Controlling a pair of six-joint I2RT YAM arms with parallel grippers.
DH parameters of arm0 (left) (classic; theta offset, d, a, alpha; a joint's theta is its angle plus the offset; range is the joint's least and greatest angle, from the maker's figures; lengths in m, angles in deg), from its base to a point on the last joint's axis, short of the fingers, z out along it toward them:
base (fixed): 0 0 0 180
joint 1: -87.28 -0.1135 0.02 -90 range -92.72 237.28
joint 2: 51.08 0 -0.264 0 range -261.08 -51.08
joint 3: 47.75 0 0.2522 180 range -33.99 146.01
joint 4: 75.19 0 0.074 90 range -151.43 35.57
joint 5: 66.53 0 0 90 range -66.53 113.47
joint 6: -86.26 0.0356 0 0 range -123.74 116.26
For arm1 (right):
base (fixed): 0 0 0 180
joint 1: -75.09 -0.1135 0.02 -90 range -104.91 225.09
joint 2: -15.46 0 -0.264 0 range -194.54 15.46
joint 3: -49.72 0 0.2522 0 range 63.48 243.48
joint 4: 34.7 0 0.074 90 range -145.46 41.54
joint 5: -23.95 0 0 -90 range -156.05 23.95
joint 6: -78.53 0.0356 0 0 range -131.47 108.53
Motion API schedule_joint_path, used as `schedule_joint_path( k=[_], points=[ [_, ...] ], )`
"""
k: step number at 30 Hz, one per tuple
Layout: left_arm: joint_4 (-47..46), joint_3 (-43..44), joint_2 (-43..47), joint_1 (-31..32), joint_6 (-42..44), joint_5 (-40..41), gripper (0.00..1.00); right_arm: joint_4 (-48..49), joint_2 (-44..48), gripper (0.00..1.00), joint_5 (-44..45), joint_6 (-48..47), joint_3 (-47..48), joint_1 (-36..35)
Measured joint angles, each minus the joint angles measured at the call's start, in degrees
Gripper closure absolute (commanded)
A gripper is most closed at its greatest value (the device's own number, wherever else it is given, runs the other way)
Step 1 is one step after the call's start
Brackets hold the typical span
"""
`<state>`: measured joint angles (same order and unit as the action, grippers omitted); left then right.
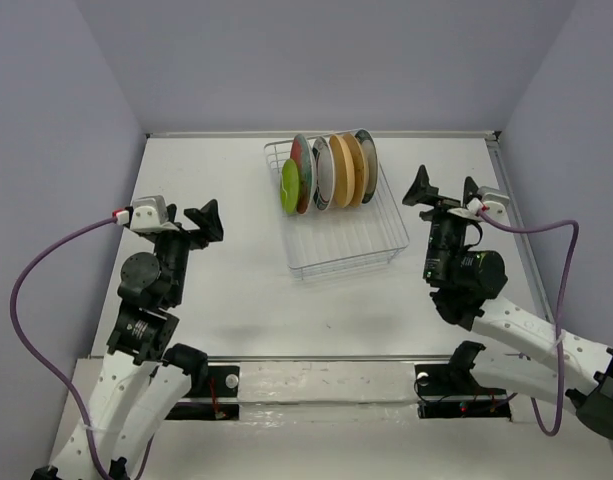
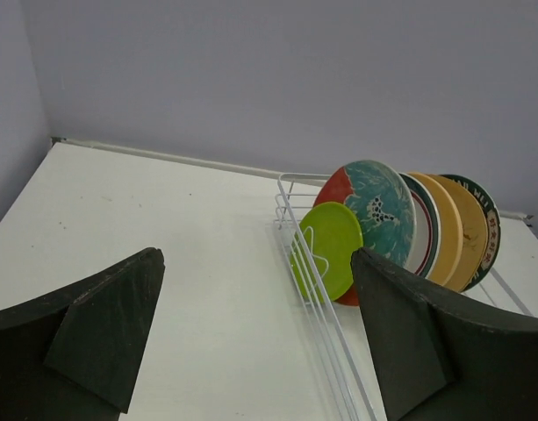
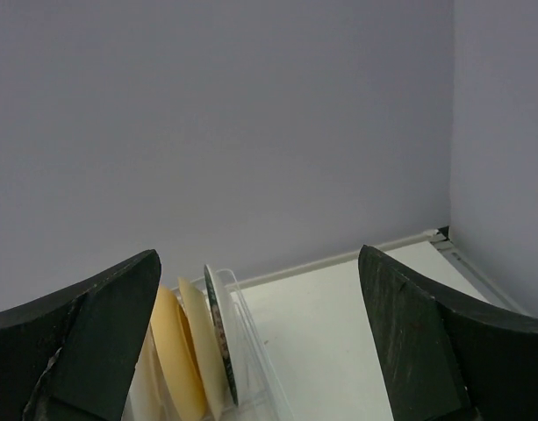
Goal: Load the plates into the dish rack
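Note:
The white wire dish rack (image 1: 351,245) stands at the middle back of the table. Six plates stand upright in its far end: lime green (image 1: 289,187), teal-and-red floral (image 1: 304,172), white with teal-red rim (image 1: 323,172), orange-tan (image 1: 341,170), cream (image 1: 354,168), dark-rimmed (image 1: 367,165). My left gripper (image 1: 198,228) is open and empty, left of the rack. My right gripper (image 1: 446,190) is open and empty, right of the rack. The left wrist view shows the green plate (image 2: 334,246) and floral plate (image 2: 378,206). The right wrist view shows the dark-rimmed plate (image 3: 220,333).
The near half of the rack holds only bare tines. The white table (image 1: 236,290) is walled by grey panels at the back and sides. A raised rail (image 1: 506,200) runs along the right edge. Purple cables loop from both wrists.

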<state>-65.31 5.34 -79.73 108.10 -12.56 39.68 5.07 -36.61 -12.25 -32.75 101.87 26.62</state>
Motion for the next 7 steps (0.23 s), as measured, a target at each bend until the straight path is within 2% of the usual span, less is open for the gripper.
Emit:
schedule_joint_path(
  k=[7],
  points=[
    [-1.97,-1.27,3.87,-0.04,0.7,-2.95,0.01,8.79,-0.04,0.0,1.33,-6.38,-0.55,0.0]
  ],
)
